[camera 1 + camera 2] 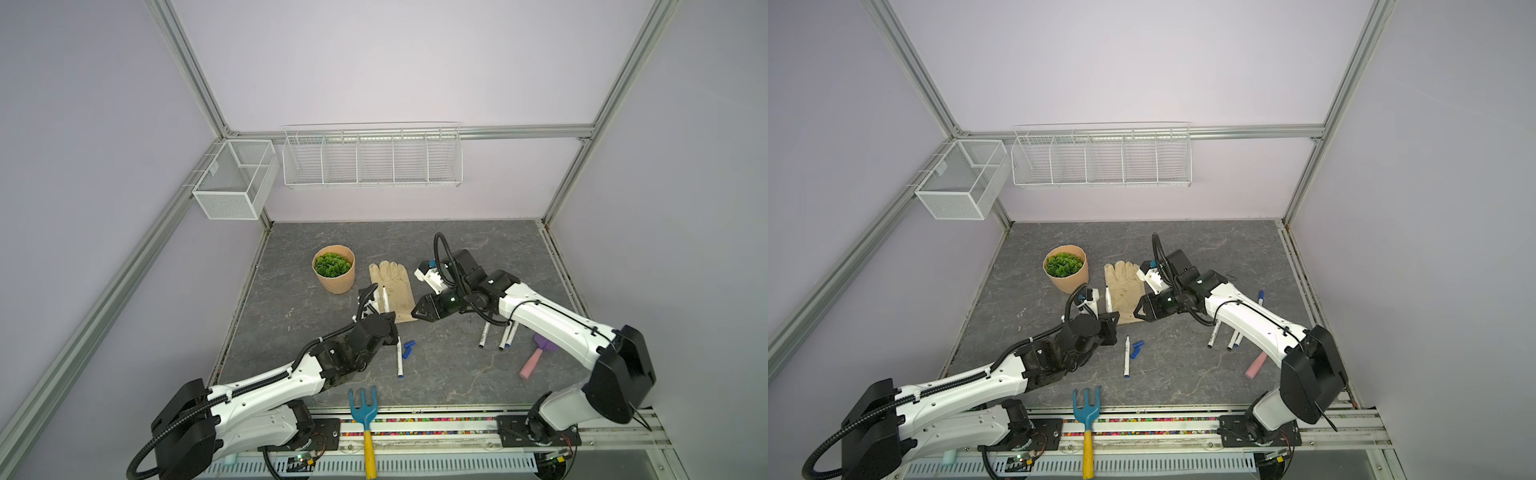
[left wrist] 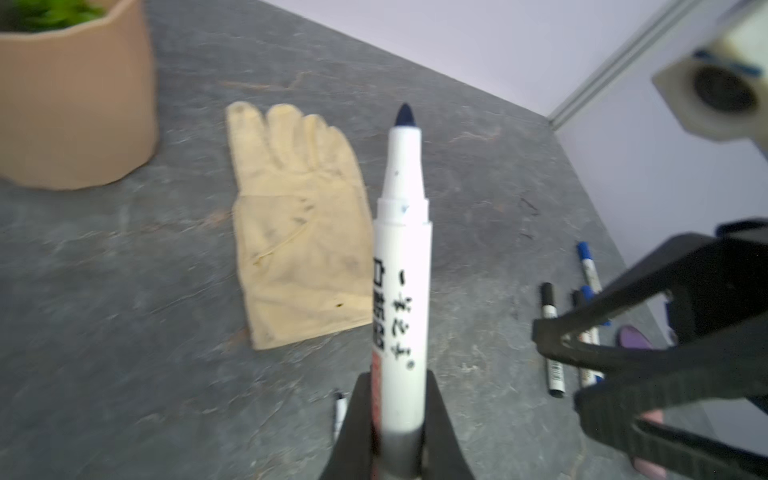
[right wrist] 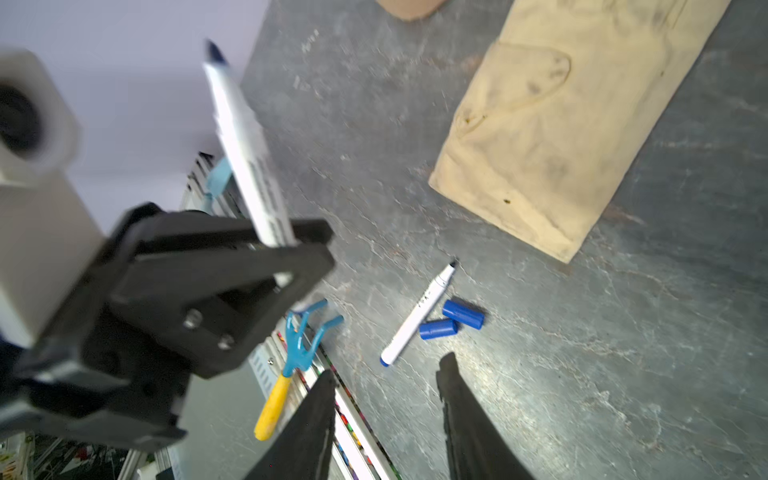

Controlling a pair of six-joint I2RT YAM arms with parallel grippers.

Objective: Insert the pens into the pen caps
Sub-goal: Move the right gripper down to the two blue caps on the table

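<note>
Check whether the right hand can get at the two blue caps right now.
Probably yes: the right hand is open and empty, bare tabletop lies between it and the blue caps, and only a loose pen lies beside them.

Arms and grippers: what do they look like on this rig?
The left arm and right arm have white shells with black joint housings; black corrugated cables run along them. The left gripper and right gripper have black triangular fingers, each with a white camera block behind.

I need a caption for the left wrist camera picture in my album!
Left gripper pinches an uncapped, dark-tipped pen, with a cream glove lying on the grey table beyond.
</note>
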